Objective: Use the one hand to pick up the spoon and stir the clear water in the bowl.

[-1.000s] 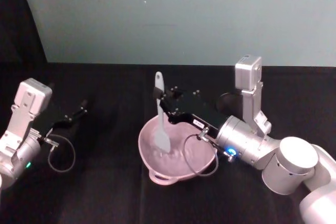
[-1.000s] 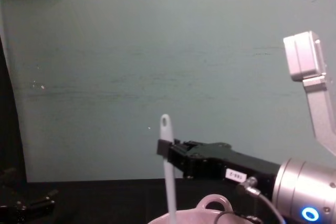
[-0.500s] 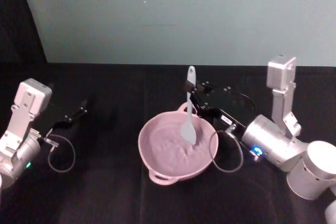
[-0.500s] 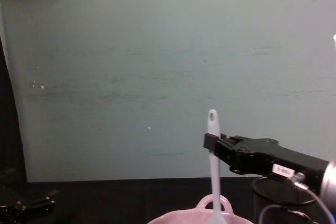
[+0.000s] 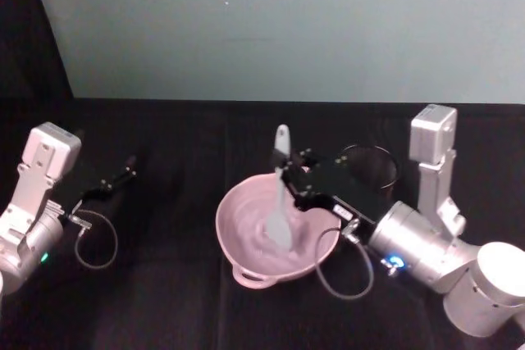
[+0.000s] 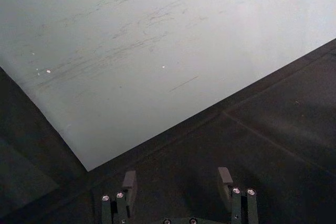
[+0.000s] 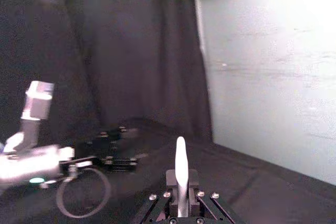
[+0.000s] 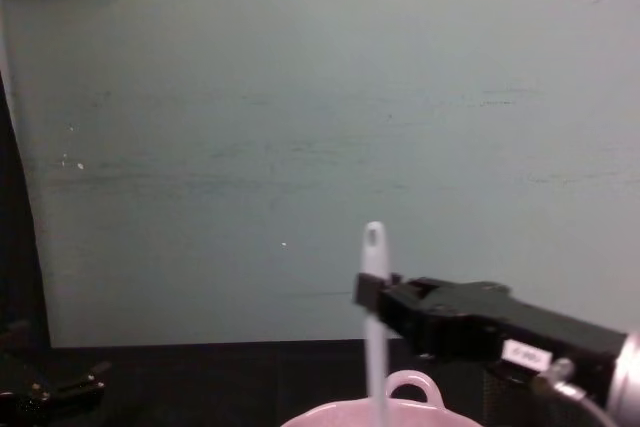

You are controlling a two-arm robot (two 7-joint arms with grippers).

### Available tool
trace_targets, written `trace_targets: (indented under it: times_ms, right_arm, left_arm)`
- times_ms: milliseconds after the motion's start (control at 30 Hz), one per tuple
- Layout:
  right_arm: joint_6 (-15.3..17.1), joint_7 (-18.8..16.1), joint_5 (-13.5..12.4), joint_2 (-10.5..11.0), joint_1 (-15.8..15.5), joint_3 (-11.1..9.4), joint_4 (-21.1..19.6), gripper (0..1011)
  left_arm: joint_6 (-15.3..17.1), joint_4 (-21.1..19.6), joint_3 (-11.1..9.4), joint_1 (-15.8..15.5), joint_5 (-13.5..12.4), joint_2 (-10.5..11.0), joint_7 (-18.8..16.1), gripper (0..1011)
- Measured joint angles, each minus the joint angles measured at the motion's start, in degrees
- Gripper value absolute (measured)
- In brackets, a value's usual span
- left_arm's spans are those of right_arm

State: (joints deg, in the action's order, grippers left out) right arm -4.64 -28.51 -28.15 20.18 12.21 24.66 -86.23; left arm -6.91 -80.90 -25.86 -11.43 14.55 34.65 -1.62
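free: tabletop (image 5: 172, 235) between left gripper (image 5: 130, 172) and bowl (image 5: 224, 231) | blocked: bowl's right side, right gripper (image 5: 287, 176) holding upright spoon (image 5: 279, 206) | mesh cup (image 5: 371, 168) just beyond it

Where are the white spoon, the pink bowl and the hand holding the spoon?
spoon (image 5: 279, 227), head view, on its flat head in the bowl.
bowl (image 5: 236, 223), head view, on its left inner wall.
right gripper (image 8: 372, 295), chest view, between its fingers, shut on the spoon's handle.
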Motion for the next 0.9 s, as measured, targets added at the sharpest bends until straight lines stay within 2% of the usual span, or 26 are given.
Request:
trace_targets:
  times_ms: [167, 400, 700, 900]
  right_arm:
    - [0.2, -1.2, -0.3, -1.3, 0.4, 2.0, 0.0, 112]
    - [0.0, -2.2, -0.3, -3.5, 3.5, 4.0, 3.2, 112]
    - [-0.5, -2.5, 0.2, -4.6, 7.0, 4.5, 7.7, 112]
    - [-1.1, -1.8, 0.9, -4.3, 8.3, 3.5, 9.9, 112]
  left_arm:
    - [0.0, 0.0, 0.0, 0.0, 0.0, 0.0, 0.0, 1005]
    - [0.0, 0.0, 0.0, 0.0, 0.0, 0.0, 0.0, 1005]
    - [0.0, 0.0, 0.0, 0.0, 0.0, 0.0, 0.0, 1005]
    - [0.0, 0.0, 0.0, 0.0, 0.0, 0.0, 0.0, 1005]
